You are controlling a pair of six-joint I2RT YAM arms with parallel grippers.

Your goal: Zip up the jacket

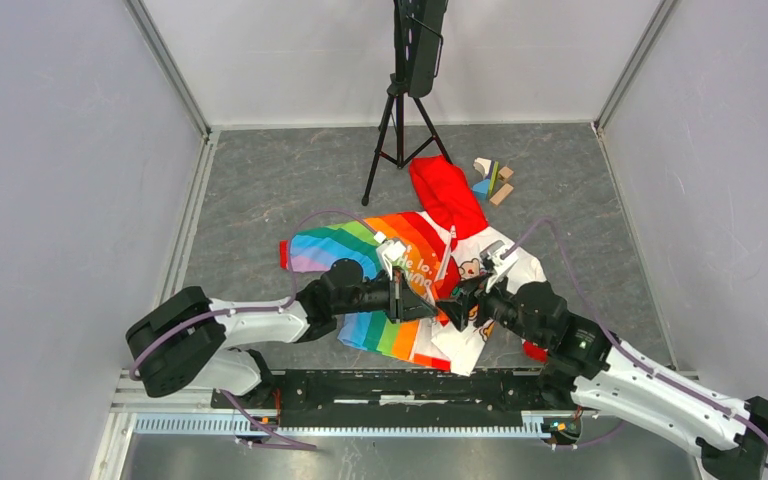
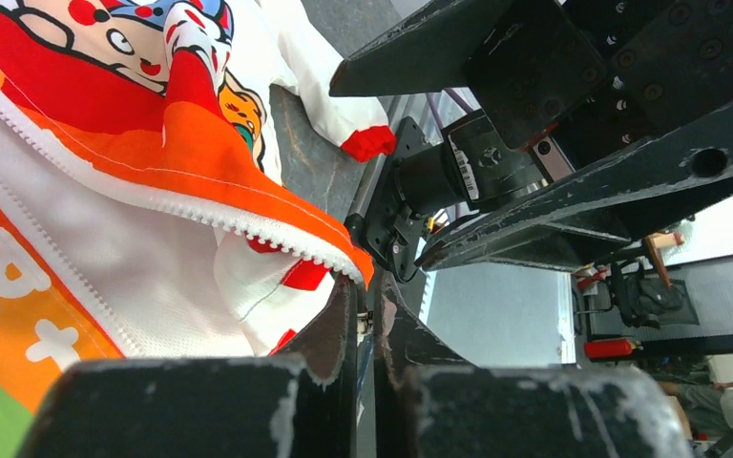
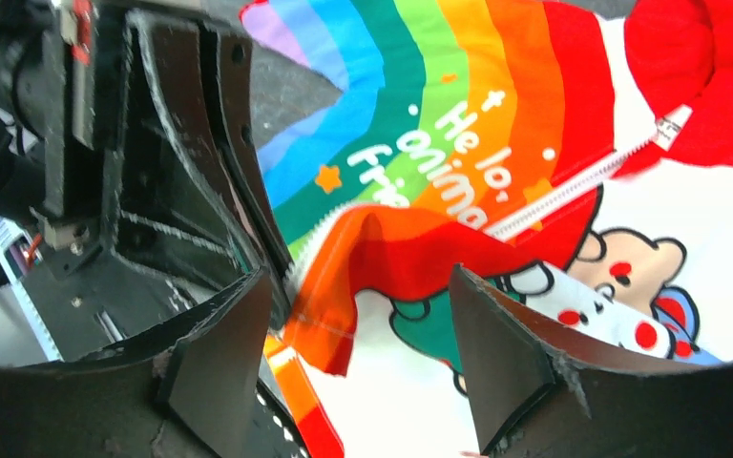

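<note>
The left jaws are pressed almost together. We read the left gripper (image 2: 367, 298) as pinching the near end of the orange front edge of the jacket (image 1: 360, 250), though the narrow gap between the fingers hides the contact itself. The right jaws are spread wide. The right gripper (image 3: 359, 279) has one finger on each side of a raised red-orange fold of the jacket, and we see neither finger touching the cloth.

From above, the left arm (image 1: 260, 320) lies low, reaching from its base at the near left across to the right, with its gripper pointing right. The right arm (image 1: 650, 385) slants in from the near right, elbow low, with its gripper pointing left. The two grippers sit almost tip to tip over the near middle of the jacket.

The jacket lies in the middle of the table (image 1: 260, 190), rainbow half to the left and white cartoon half to the right. Its red hood (image 1: 445, 195) stretches toward the far side. Along the lifted edge runs the white zipper (image 2: 200, 205). At this near end we see its two rows of teeth lying apart.

To the right of the hood lie a few wooden blocks (image 1: 495, 180), and to their left stands a black tripod (image 1: 398, 130).
</note>
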